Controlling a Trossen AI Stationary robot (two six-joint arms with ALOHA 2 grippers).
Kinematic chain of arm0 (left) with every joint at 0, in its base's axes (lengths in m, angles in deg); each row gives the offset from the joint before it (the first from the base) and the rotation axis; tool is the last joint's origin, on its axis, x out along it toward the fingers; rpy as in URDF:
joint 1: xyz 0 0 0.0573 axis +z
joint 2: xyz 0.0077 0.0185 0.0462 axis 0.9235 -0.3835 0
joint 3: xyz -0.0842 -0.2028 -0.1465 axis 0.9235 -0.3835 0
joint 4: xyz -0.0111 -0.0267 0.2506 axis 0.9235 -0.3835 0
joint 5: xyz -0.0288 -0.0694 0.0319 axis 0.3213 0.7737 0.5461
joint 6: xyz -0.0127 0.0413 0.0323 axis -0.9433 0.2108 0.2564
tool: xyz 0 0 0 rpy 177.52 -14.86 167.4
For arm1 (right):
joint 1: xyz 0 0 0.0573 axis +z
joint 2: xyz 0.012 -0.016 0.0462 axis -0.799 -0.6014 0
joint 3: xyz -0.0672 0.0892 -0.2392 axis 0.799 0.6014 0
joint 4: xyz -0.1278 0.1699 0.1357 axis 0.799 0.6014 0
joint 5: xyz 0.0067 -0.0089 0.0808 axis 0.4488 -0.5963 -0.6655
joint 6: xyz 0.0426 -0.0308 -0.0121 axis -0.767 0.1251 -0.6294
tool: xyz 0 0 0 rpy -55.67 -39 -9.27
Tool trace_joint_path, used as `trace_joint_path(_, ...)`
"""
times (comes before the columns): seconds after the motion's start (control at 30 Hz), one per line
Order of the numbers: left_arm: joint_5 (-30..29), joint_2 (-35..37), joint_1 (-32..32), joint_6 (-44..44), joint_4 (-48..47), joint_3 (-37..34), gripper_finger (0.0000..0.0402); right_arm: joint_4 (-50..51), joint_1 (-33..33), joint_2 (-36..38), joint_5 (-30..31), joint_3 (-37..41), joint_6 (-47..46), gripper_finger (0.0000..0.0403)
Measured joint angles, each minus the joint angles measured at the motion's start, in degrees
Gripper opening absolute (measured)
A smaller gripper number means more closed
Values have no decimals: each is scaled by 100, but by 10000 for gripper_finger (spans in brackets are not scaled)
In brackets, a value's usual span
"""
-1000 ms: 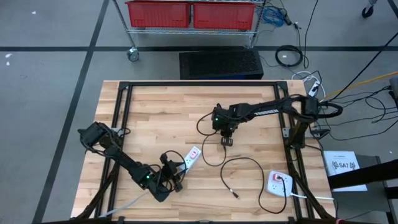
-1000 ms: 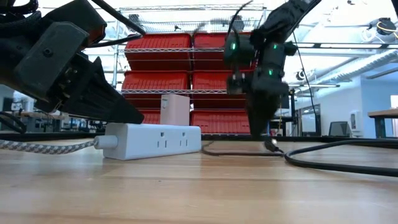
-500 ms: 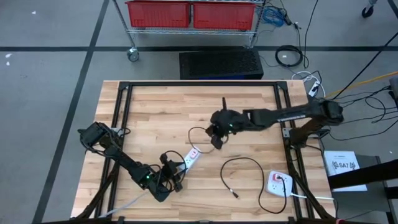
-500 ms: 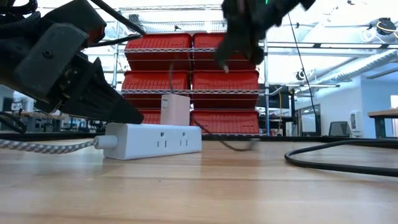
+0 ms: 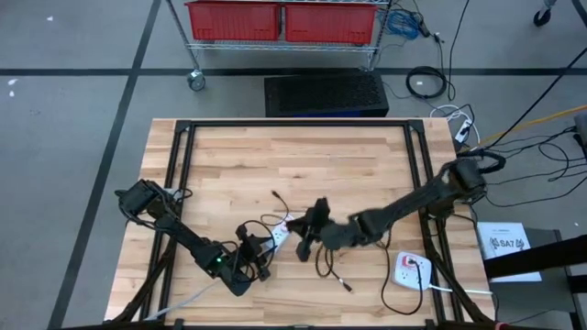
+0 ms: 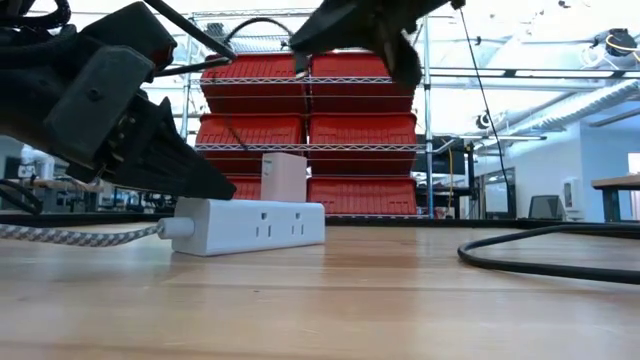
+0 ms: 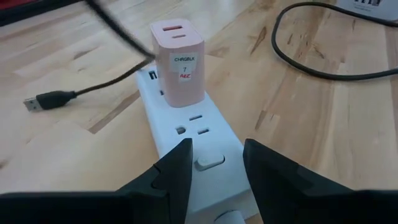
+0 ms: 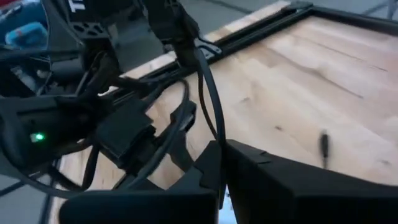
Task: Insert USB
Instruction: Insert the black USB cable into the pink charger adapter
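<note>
The right gripper [image 5: 307, 240] is pinched fully shut on the black USB cable [image 8: 208, 102], which runs up from between its fingers and arches over; in the high view it hangs over the front half of the counter [image 5: 238, 156], just beside the white power strip [image 5: 282, 229]. The strip carries a pale pink charger [image 7: 178, 62] with two slots in its top face, and that charger looks to be the target. The left gripper [image 7: 215, 163] sits at the strip's cord end with its fingers spread part way on either side of it, over the rocker switch; whether the pads press the strip's sides I cannot tell, though it looks placed to brace it. A second USB plug [image 7: 48, 99] lies loose on the counter near the charger. To do this step well, I judge the grip matters most: the cable is held at its end, by the plug, with the slack arching up above. The arm should settle first, bring the plug down squarely over one slot, and match its flat orientation to the slot's long side before pressing. Push straight along the charger's upright axis, gently, while the left arm steadies the strip. If the plug meets resistance, lift and realign rather than force it, as a slack cable will simply buckle.
</note>
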Motion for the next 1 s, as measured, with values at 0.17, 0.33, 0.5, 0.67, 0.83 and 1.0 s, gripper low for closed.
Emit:
trace_joint_path(0.17, -7, 0, 17, -31, 11, 0, 153, -1323, 209, -828, 811, 1, 536, 0)
trace_joint_path(0.33, -18, 0, 17, -33, 20, 2, 153, -1980, 235, -1265, 1472, 2, 1025, 0)
trace_joint_path(0.5, -177, -4, 15, -44, 19, 0, 153, -1904, 271, -1448, 1931, 0, 1049, 0)
trace_joint_path(0.67, -192, -4, 15, -44, 17, 0, 153, -1902, 276, -1528, 2086, 2, 1043, 0)
trace_joint_path(0.83, -195, -4, 13, -44, 19, 0, 153, -1866, 274, -1528, 2206, 2, 1058, 0)
trace_joint_path(1.0, -246, -4, 14, -42, 16, 0, 153, -1756, 232, -1628, 2208, 2, 918, 0)
